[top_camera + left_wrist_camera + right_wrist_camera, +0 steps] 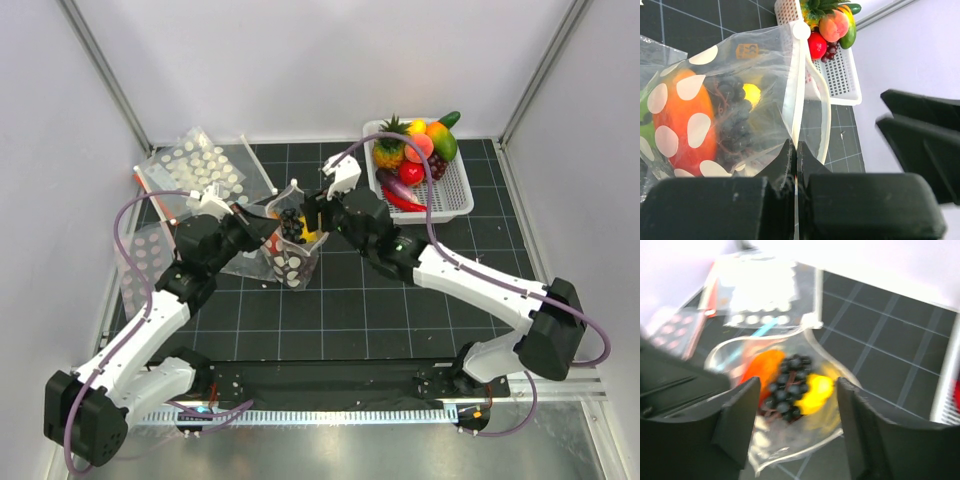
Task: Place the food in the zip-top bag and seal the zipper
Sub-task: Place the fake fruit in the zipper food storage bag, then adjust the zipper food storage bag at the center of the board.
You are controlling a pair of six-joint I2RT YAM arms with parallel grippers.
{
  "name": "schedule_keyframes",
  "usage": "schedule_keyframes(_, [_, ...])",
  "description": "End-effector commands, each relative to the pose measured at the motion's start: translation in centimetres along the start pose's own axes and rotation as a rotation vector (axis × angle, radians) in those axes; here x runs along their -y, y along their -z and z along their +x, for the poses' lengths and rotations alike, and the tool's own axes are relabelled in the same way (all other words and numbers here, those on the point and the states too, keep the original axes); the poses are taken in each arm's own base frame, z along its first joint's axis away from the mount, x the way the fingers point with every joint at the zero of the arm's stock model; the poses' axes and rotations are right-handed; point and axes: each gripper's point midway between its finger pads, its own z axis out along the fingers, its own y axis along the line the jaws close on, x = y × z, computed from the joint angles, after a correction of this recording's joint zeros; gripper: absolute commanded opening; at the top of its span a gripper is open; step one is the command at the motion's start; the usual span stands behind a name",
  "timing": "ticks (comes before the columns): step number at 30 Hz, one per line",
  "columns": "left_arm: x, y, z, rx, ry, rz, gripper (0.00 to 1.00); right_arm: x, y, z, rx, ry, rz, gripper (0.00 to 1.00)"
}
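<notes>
The zip-top bag [291, 258] stands upright mid-table, its mouth open. Inside it lie dark purple grapes [787, 386], an orange piece [762, 369] and a yellow piece [820, 390]; they also show through its dotted wall in the left wrist view [732, 120]. My left gripper [796, 150] is shut on the zipper [792, 95], the white strip at the mouth's rim. My right gripper [795, 425] is open and empty, hovering just above the bag's mouth, one finger on either side. In the top view it [318, 212] sits beside the left gripper [262, 217].
A white basket [448, 190] at the back right holds several more toy fruits [420, 150]. Flat dotted clear sheets [195, 165] lie at the back left. The cell's white walls close in on both sides.
</notes>
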Motion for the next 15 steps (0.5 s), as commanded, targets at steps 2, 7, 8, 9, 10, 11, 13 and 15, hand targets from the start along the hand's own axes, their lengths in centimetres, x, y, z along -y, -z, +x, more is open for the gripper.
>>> schedule_keyframes(2, [1.9,0.8,-1.8,0.07,-0.028,0.058,0.0,5.5,-0.5,-0.5,-0.038,-0.038,0.287,0.64])
schedule_keyframes(7, [1.9,0.9,-2.1,0.079,-0.036,0.05,0.0,4.9,-2.8,2.9,-0.227,-0.053,0.295,0.73])
schedule_keyframes(8, [1.8,0.9,-2.1,0.079,-0.037,0.046,0.0,4.9,-3.1,3.4,-0.247,-0.057,0.305,0.74])
schedule_keyframes(9, [1.7,0.9,-2.0,0.078,-0.039,0.045,0.0,5.3,-3.1,3.6,-0.255,-0.05,0.337,0.75])
schedule_keyframes(10, [1.8,0.9,-2.1,0.081,-0.042,0.044,0.0,5.7,-3.1,3.8,-0.276,-0.038,0.362,0.76])
schedule_keyframes(11, [1.7,0.9,-2.2,0.084,-0.04,0.042,0.0,6.2,-3.4,4.6,-0.294,-0.029,0.391,0.76])
schedule_keyframes(13, [1.7,0.9,-2.2,0.083,-0.043,0.038,0.0,6.7,-3.5,5.1,-0.311,-0.049,0.418,0.74])
schedule_keyframes(15, [1.6,0.9,-2.2,0.083,-0.046,0.036,0.0,6.6,-3.7,5.8,-0.333,-0.082,0.415,0.65])
